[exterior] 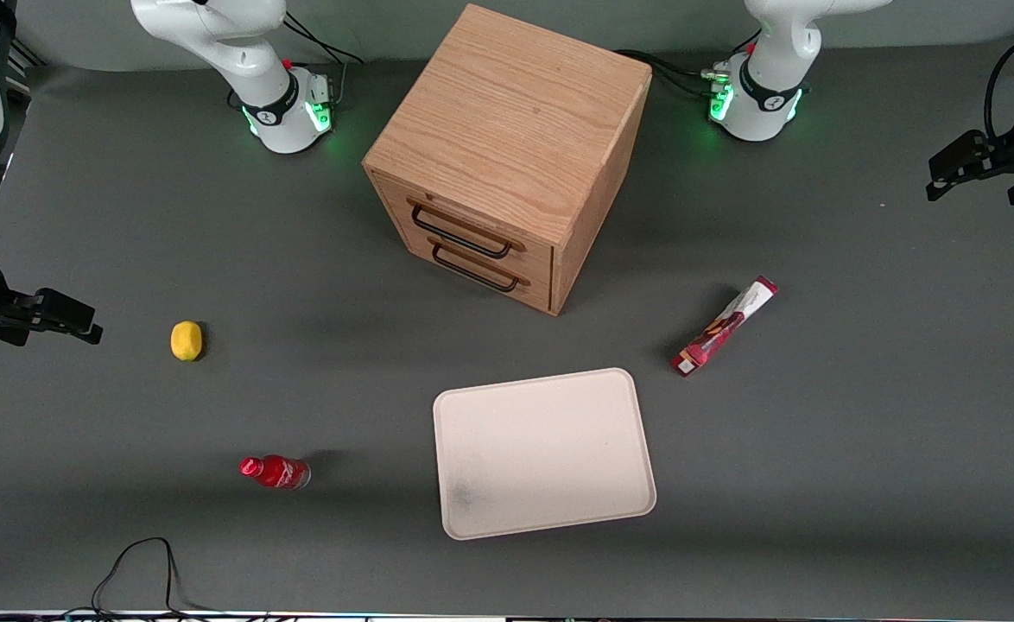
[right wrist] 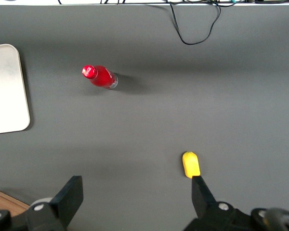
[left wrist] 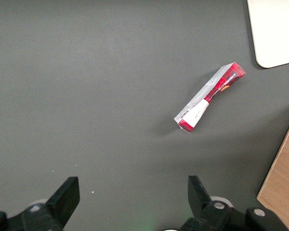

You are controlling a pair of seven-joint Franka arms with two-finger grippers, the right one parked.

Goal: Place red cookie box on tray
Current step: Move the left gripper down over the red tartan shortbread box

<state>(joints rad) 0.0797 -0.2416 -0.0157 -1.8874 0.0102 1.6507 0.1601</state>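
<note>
Red cookie box [left wrist: 209, 96] lies apart from open claw [left wrist: 133, 198].

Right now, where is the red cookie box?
The red cookie box lies flat on the table, beside the tray toward the working arm's end, untouched; the open pincer hovers above the table nearby.

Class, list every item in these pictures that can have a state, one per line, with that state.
Cookie box: lying flat on the table, not on the tray.
Tray: empty, flat on the table.
Cabinet: both drawers shut.
Bottle: capped, on the table.
Lemon: resting on the table.
Gripper: open, holding nothing, above the table near the cookie box.
</note>
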